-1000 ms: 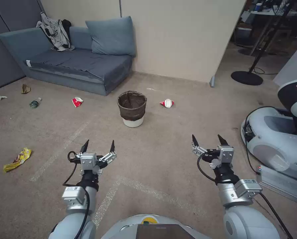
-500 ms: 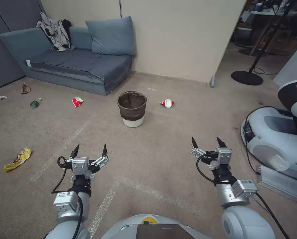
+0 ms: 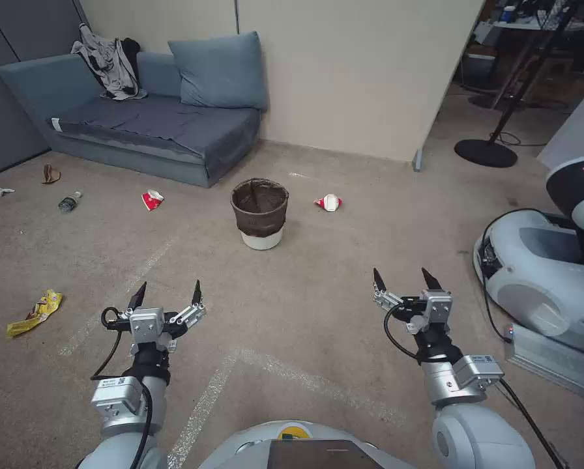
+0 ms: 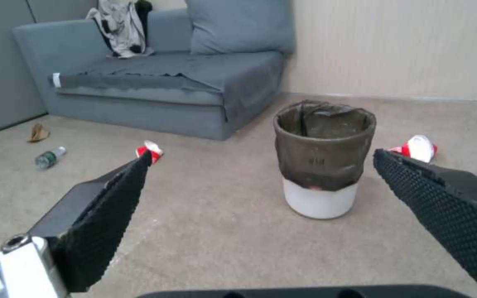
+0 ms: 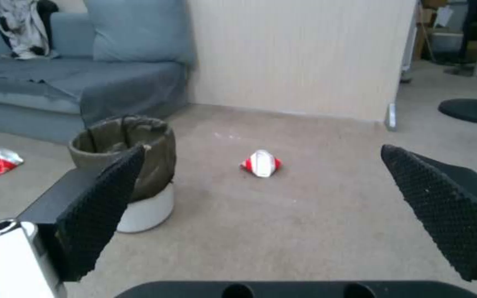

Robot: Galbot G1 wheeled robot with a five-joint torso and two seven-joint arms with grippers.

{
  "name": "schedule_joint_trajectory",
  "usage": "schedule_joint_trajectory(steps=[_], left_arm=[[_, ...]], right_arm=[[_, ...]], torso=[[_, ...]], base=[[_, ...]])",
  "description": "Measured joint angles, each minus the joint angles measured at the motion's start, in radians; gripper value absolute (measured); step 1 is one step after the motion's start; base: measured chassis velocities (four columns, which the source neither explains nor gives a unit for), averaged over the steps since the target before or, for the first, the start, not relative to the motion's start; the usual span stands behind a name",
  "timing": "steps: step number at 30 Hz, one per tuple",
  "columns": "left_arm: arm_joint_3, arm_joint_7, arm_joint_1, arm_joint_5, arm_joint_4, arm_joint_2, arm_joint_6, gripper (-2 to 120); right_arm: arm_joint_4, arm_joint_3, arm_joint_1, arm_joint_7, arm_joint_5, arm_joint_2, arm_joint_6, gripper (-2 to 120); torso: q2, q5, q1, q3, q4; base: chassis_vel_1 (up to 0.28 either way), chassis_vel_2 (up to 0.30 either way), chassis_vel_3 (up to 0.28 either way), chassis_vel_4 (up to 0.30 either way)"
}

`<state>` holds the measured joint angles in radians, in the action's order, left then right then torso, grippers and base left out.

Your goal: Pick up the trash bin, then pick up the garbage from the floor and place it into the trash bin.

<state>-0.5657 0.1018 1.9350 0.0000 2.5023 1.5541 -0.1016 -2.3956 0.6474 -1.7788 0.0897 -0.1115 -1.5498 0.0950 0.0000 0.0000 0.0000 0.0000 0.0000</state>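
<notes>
Sofa (image 3: 142, 124) sat upper left of the head frame, against the wall. Second robot's base (image 3: 540, 280) at right edge.

Bin (image 3: 259, 213) stood upright on the carpet, centre of frame, just above mid-height, brown liner folded over the rim, white base showing. Nothing held it.

Left gripper (image 3: 167, 294) was low left of centre, fingers spread wide, empty, above bare carpet. Bin lay up and right of it, well apart. In the left wrist view the bin (image 4: 324, 157) sat between the two finger pads (image 4: 106, 215), nearer the right-hand one, still well beyond them.

Right gripper (image 3: 401, 279) was low right of centre, fingers also spread, empty. Bin lay up and left of it, well apart. In the right wrist view the bin (image 5: 131, 165) was partly behind one pad.

Garbage, all on the floor:
- yellow wrapper (image 3: 35, 312) at left edge, level with the left gripper, well apart
- red-white cup (image 3: 152, 199) left of bin
- second cup (image 3: 329, 202) right of bin
- bottle (image 3: 69, 202), brown paper (image 3: 49, 174) and tissue (image 3: 2, 191) far left, in front of the sofa
</notes>
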Motion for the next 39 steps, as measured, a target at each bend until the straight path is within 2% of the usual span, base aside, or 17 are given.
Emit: schedule_joint_trajectory(steps=[8,39], left_arm=[[0.005,0.001,0.000,0.001,-0.001,0.003,-0.001,100],[0.007,0.000,0.000,-0.010,-0.002,-0.001,-0.003,100]], right_arm=[[0.004,0.000,0.000,0.003,-0.001,0.003,-0.005,100],[0.012,-0.006,-0.003,-0.003,0.006,0.004,-0.008,100]], torso=[[0.000,0.0000,0.000,0.000,0.0000],[0.000,0.0000,0.000,0.000,0.0000]], base=[[-0.028,0.019,0.028,-0.017],[-0.098,0.102,0.099,-0.102]])
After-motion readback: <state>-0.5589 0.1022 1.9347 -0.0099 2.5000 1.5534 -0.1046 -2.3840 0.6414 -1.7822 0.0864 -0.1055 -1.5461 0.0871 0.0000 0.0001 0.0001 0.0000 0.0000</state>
